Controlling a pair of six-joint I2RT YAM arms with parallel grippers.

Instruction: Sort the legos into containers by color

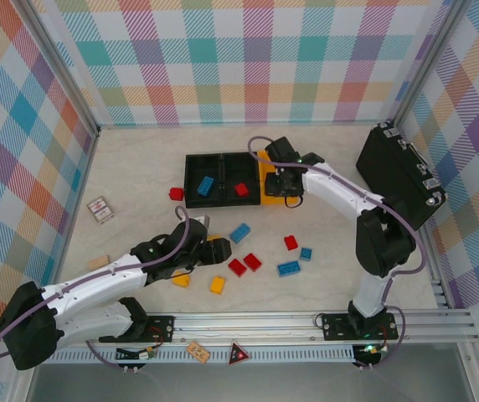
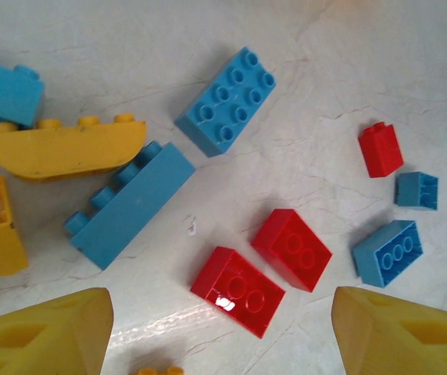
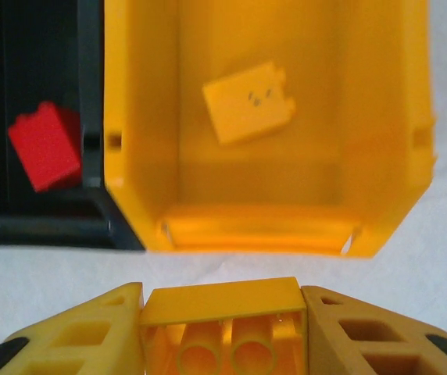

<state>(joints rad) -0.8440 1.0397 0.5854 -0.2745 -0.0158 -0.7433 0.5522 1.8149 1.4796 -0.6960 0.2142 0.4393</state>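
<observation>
My right gripper [image 3: 222, 332] is shut on a yellow lego [image 3: 222, 308], held just in front of the near wall of the yellow container [image 3: 141, 117]. Another yellow lego [image 3: 248, 103] lies inside it. A red lego [image 3: 45, 146] sits in the black container [image 3: 91, 94] beside it; the far-left black container [image 1: 187, 180] holds a blue lego [image 1: 205, 187]. My left gripper [image 2: 219, 336] hangs open above the table over a red lego [image 2: 237, 291]. A second red lego [image 2: 291, 249] lies beside that one. Blue legos [image 2: 227, 101] and a long yellow lego [image 2: 63, 144] lie further off.
More loose legos are scattered mid-table: red [image 1: 291, 242], blue [image 1: 288, 268], yellow [image 1: 217, 285], and a red one [image 1: 176, 193] left of the containers. A large black hard case [image 1: 399, 172] stands at the right. A tan wooden block [image 1: 97, 262] and a small card [image 1: 100, 208] lie at the left.
</observation>
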